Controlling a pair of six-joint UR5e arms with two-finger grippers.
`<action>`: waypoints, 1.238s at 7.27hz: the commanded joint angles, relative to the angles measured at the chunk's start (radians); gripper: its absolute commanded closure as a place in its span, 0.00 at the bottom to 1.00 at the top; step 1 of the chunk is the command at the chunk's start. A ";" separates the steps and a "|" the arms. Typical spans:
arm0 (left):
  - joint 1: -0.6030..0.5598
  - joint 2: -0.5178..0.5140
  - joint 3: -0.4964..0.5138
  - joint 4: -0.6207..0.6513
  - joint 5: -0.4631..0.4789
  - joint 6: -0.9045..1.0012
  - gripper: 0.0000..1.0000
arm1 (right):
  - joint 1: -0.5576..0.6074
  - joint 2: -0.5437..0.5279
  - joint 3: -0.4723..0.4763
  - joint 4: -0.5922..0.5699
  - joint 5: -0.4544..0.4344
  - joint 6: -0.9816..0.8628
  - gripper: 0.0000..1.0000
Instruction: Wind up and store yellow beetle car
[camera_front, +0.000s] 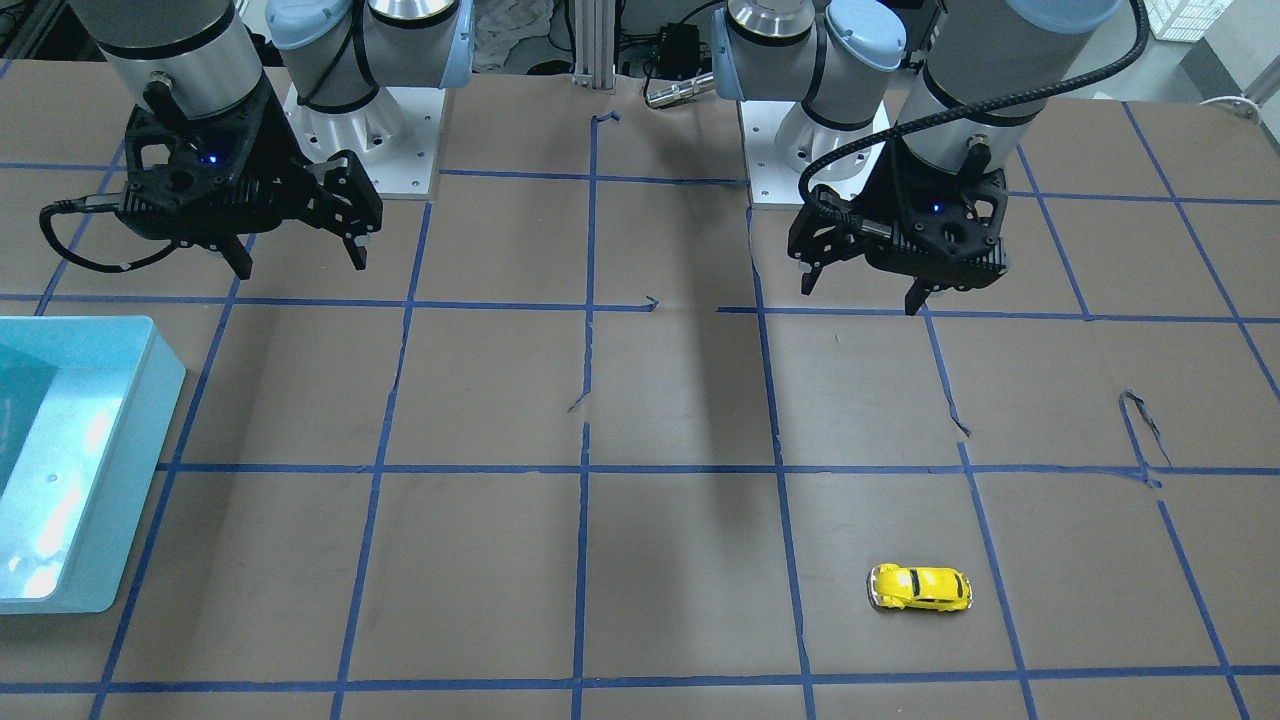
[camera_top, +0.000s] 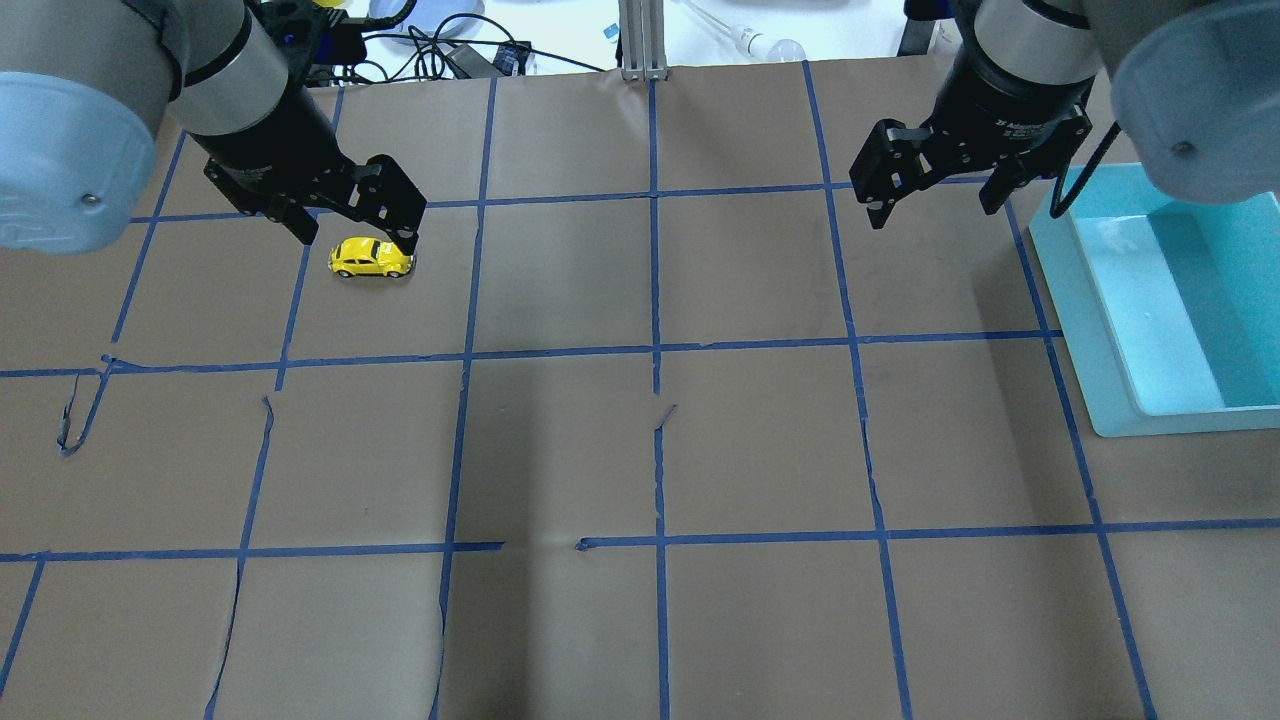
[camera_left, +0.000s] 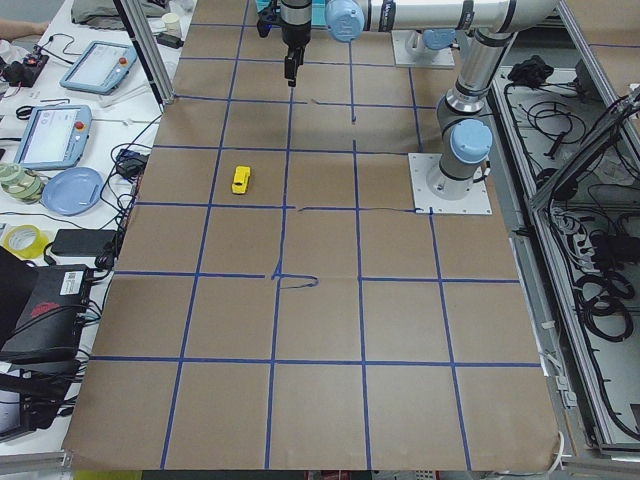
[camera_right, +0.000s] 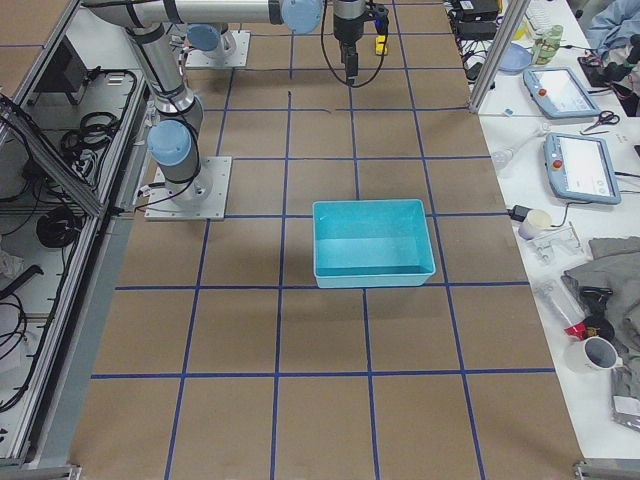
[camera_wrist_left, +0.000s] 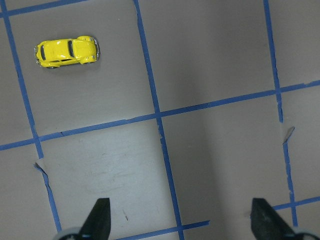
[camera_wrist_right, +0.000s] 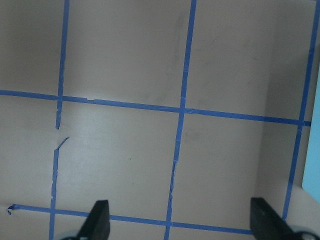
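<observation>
The yellow beetle car (camera_top: 370, 258) stands on its wheels on the brown paper at the far left of the overhead view. It lies side-on in the front-facing view (camera_front: 920, 588), near that view's lower right. My left gripper (camera_top: 357, 236) is open and empty, well above the table. The left wrist view shows the car (camera_wrist_left: 66, 51) at the upper left, well away from the gap between the fingertips (camera_wrist_left: 97, 220). My right gripper (camera_top: 935, 215) is open and empty, and hangs above bare paper just left of the teal bin (camera_top: 1090, 330).
The teal bin (camera_front: 150, 400) stands open at the table's right-hand end and looks empty in the right side view (camera_right: 375, 205). Blue tape lines grid the brown paper. The arm bases (camera_front: 360, 150) (camera_front: 810, 150) stand at the robot's edge of the table. Tablets and cables lie on the side benches.
</observation>
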 joint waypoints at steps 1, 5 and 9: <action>0.000 0.000 -0.002 0.000 0.003 0.004 0.00 | 0.001 -0.001 0.000 0.000 0.000 0.000 0.00; 0.010 0.006 0.006 -0.013 0.041 0.009 0.00 | 0.001 -0.001 0.000 0.000 0.000 0.000 0.00; 0.006 -0.006 0.001 -0.001 0.043 0.009 0.00 | 0.001 -0.001 0.000 0.002 0.000 0.000 0.00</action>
